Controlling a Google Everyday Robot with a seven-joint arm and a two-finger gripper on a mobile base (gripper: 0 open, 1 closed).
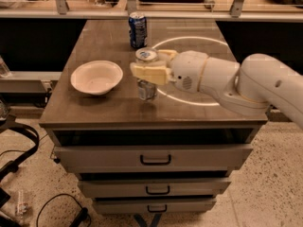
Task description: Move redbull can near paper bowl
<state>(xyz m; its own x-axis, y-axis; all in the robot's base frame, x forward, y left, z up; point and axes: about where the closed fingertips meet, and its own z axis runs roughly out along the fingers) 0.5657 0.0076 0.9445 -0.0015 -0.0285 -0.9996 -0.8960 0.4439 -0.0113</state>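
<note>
The redbull can (pixel 147 90) is a slim silver can with a silver top, held upright at the middle of the brown cabinet top. My gripper (pixel 150 72) comes in from the right on a white arm and is shut on the can's upper half. The can's base is at or just above the surface; I cannot tell which. The paper bowl (pixel 96 77) is a shallow white bowl to the left of the can, a short gap away.
A shorter blue can (pixel 138 30) stands at the back of the cabinet top (pixel 94 108). A bright ring of light lies on the surface right of centre. Drawers are below the front edge. Cables lie on the floor at the left.
</note>
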